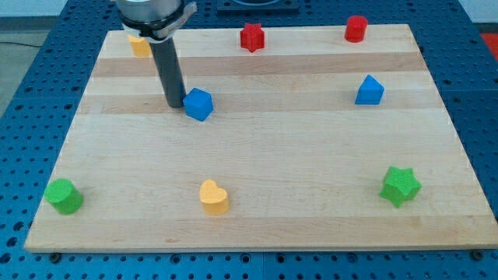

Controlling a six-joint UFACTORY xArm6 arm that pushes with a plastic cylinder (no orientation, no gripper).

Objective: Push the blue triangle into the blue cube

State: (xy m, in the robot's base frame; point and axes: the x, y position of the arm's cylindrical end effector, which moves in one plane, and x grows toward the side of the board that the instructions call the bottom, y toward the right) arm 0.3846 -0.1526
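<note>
The blue cube [198,104] sits left of the board's middle, in the upper half. The blue triangle [369,91] sits far to the view's right, at about the same height. My tip [174,104] rests on the board just left of the blue cube, touching it or nearly so. The rod rises straight up from there to the arm at the view's top. The blue triangle is a long way right of my tip, with the cube between them.
A yellow block [140,47] lies at the top left, partly behind the arm. A red star [251,36] and a red cylinder [355,29] lie along the top edge. A green cylinder [62,195], a yellow heart [213,197] and a green star [400,186] lie near the bottom.
</note>
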